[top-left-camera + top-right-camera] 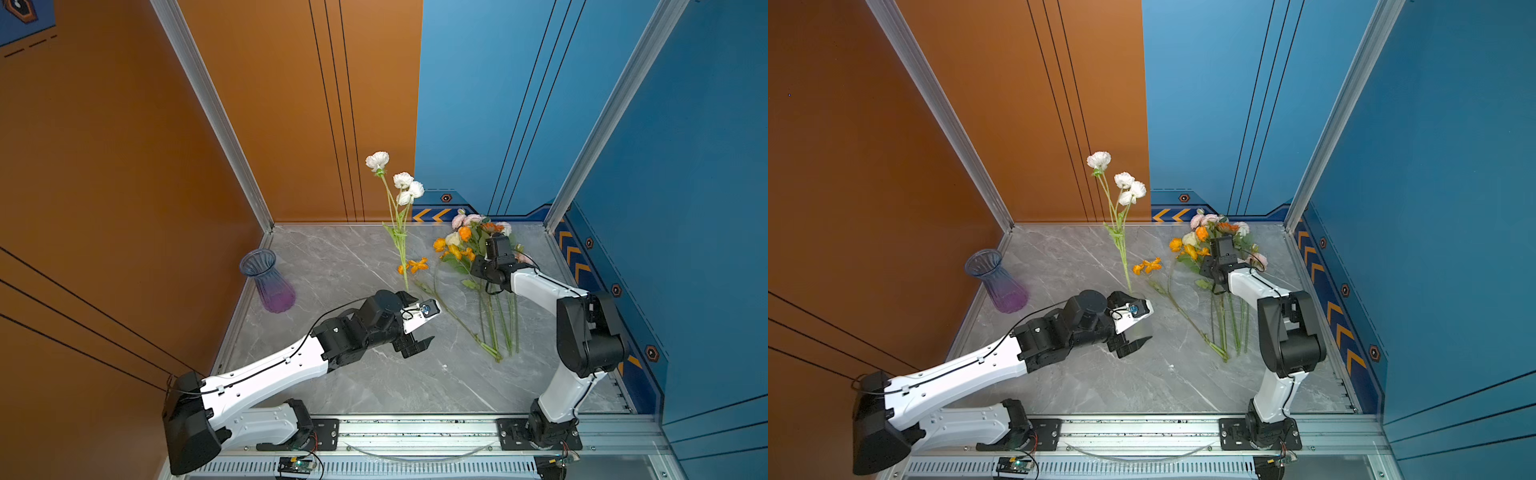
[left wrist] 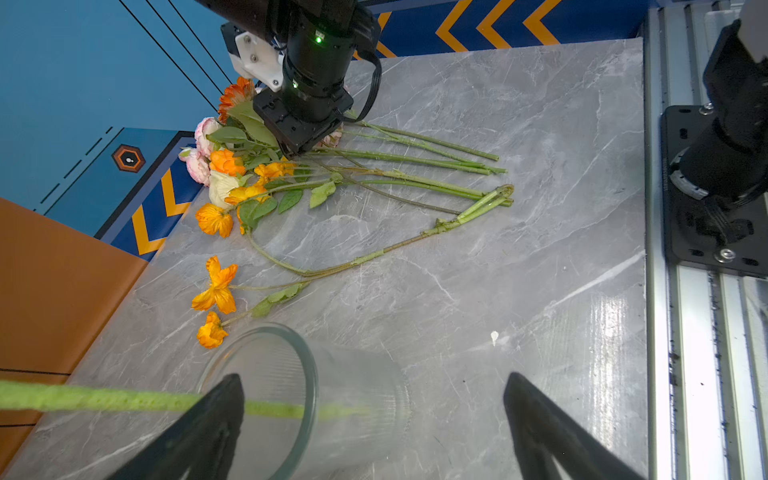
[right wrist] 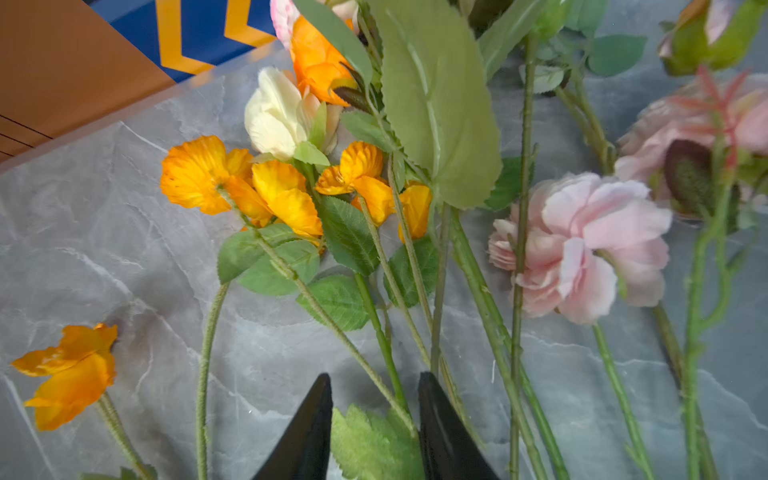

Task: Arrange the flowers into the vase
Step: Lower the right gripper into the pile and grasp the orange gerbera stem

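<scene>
A clear ribbed glass vase point(image 2: 357, 395) holds the stem of the tall white flowers point(image 1: 405, 183). My left gripper point(image 2: 374, 376) is open wide around this vase; one finger is by its rim and the other stands well off its side. The remaining flowers point(image 1: 461, 245), orange, cream and pink, lie in a pile at the back right with stems point(image 1: 494, 328) pointing forward. My right gripper point(image 3: 374, 376) is down in that pile, open by a narrow gap. A hairy green stem point(image 3: 374, 374) and a leaf point(image 3: 370, 440) lie between its jaws. Two orange blooms lie apart.
An empty purple-tinted vase point(image 1: 270, 282) stands at the table's left edge by the orange wall. The blue wall runs close behind and to the right of the pile. The metal rail point(image 1: 415, 428) with both arm bases runs along the front.
</scene>
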Robot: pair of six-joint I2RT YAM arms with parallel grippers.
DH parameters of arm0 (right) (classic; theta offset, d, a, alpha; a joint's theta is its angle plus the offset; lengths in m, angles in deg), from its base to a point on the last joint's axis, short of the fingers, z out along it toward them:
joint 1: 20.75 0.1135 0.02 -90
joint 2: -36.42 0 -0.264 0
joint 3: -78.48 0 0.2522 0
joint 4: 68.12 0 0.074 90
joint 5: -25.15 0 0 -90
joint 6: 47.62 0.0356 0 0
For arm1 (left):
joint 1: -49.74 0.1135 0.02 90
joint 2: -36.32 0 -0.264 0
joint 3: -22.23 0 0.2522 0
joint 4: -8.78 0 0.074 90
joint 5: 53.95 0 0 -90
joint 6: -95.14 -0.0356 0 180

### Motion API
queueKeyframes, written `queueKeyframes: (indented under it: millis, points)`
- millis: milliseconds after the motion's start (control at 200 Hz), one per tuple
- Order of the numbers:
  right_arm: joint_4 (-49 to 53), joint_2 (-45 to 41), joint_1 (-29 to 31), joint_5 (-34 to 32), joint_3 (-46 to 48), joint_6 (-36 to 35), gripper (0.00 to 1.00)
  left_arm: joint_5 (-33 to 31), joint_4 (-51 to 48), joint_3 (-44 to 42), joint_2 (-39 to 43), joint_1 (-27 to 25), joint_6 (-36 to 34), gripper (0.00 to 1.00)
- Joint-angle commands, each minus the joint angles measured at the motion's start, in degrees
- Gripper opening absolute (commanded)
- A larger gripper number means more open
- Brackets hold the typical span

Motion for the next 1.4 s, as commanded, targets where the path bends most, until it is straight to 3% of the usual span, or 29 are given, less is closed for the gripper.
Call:
queueKeyframes:
  millis: [0,225,661,866,966,1396]
  points:
    - [4.4,3.0,-0.4,-0.2,-3.0,-1.1,0.35,-0.7,1.2,-0.6,1.7,-0.7,-0.8,0.98]
    - [8.3,5.9,-0.3,-3.5,-5.8,-1.4,0.35,-0.6,1.2,-0.7,2.6,-0.7,-1.2,0.98]
    - [8.3,2.0,-0.3,-5.8,-3.4,-2.9,0.35,-0.1,0.8,-0.6,2.2,-0.7,-1.6,0.98]
    - [8.6,5.9,-1.1,-6.2,-4.9,-4.1,0.34,0.0,0.6,-0.6,2.2,-0.7,-1.9,0.98]
    - [7.5,8.3,-1.7,-3.1,-6.2,-3.8,0.31,0.0,0.5,-0.6,2.1,-0.7,-2.1,0.98]
    - [10.5,5.9,-0.4,-6.2,-8.1,-5.8,0.00,-0.3,-0.1,-0.5,2.0,-0.7,-2.6,0.98]
